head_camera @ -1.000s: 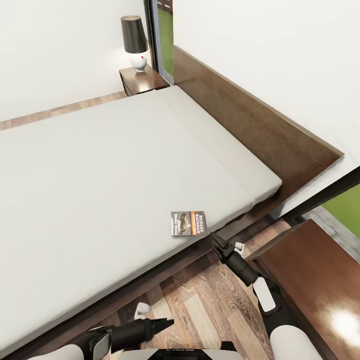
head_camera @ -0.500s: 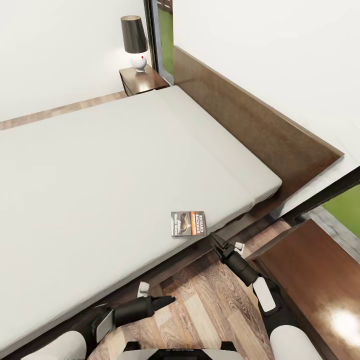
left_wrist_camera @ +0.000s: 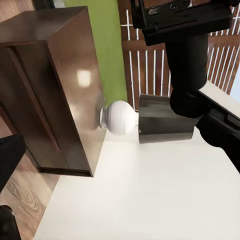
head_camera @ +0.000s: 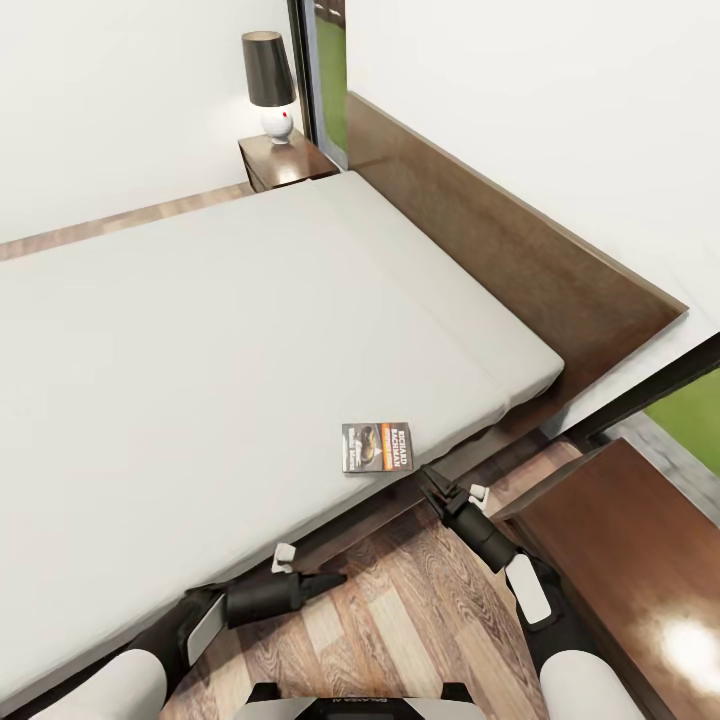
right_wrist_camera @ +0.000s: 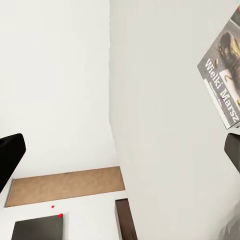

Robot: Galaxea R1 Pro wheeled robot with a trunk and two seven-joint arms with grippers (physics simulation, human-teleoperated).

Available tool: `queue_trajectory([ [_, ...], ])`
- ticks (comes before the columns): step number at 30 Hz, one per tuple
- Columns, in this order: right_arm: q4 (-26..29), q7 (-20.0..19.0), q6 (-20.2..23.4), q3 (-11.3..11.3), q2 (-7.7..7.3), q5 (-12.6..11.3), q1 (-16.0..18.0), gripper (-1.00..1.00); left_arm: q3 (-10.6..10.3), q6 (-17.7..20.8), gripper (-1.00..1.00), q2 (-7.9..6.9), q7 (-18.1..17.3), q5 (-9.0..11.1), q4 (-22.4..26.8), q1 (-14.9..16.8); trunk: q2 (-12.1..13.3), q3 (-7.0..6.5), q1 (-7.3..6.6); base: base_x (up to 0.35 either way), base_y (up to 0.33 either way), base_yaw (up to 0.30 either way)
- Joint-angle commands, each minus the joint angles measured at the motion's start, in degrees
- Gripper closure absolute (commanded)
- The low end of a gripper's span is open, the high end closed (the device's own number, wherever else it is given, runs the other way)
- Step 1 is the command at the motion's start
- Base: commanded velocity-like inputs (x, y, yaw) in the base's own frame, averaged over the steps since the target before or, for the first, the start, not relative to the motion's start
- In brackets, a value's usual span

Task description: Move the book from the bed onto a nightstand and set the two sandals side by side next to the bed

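One thin book lies flat at the near edge of the bed, just beyond the right gripper with jaws open, whose approach could nudge it away or off rather than grip it.

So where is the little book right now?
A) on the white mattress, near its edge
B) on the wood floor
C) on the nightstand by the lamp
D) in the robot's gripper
A: the book lies flat on the bed's off-white mattress, close to the near edge, with neither gripper holding it.
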State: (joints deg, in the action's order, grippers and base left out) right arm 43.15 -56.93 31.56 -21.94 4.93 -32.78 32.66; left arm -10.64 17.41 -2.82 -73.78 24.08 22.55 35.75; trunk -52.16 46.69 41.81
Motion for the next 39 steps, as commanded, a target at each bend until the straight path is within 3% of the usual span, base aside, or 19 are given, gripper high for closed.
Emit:
queue_trajectory([
  [1,0.0,-0.1,0.4,-0.2,0.06,-0.1,0.0,-1.0,-0.4,0.6,-1.0,-0.15,-0.1,0.5,0.0,0.0,0.0,0.03,0.01,0.038,0.0,0.0],
  [11,0.0,-0.1,0.4,-0.2,0.05,-0.2,0.0,-1.0,-0.3,0.6,-1.0,-0.28,-0.1,0.5,0.1,0.0,0.0,0.03,0.01,0.12,0.0,0.0],
  [39,0.0,-0.3,0.4,-0.2,-0.01,-0.2,0.0,-1.0,-0.4,0.6,-1.0,-0.17,0.0,0.5,0.1,0.0,0.0,0.03,0.01,0.003,0.0,0.0],
])
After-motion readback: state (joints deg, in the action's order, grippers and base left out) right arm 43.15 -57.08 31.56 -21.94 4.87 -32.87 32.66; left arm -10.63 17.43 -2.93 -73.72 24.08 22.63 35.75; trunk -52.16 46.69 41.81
